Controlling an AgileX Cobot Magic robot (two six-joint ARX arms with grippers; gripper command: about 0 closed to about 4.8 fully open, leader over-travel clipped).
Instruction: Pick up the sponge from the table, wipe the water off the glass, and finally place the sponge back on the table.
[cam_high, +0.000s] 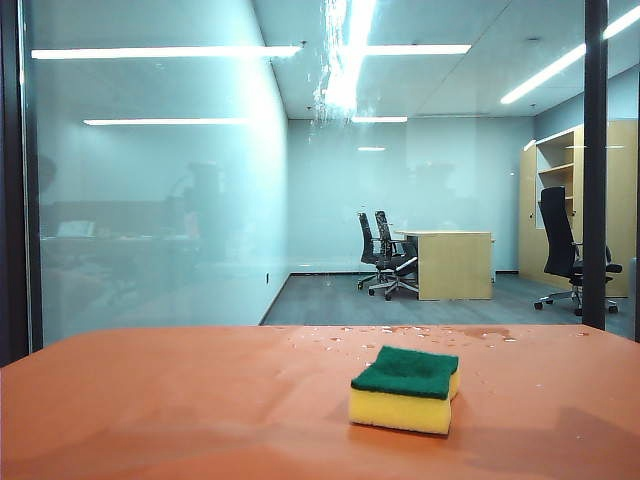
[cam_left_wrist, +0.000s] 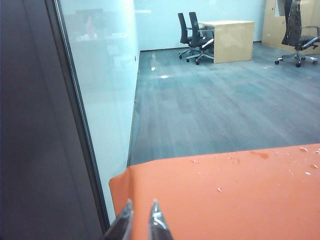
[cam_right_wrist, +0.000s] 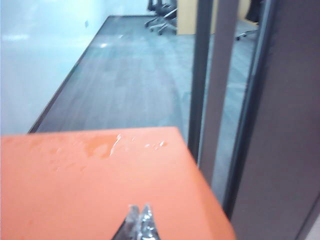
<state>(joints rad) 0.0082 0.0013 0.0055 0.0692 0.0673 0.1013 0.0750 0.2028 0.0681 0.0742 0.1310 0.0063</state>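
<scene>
Sponge (cam_high: 405, 388) flat on the orange table (cam_high: 150, 400), green side up, at five o'clock; neither arm visible there. Left gripper (cam_left_wrist: 141, 220) slightly parted and empty at the table's left corner, right gripper (cam_right_wrist: 139, 218) clenched, empty, near the right corner. Best to open wide, descend squarely over the yellow sides, squeeze gently.

The sponge (cam_high: 405, 388) sits on the table (cam_high: 180, 400) right of centre in the lower frame, droplets (cam_high: 400, 335) behind it along the far edge, the glass (cam_high: 300, 200) beyond, streaks of water (cam_high: 335, 70) at upper centre.
</scene>
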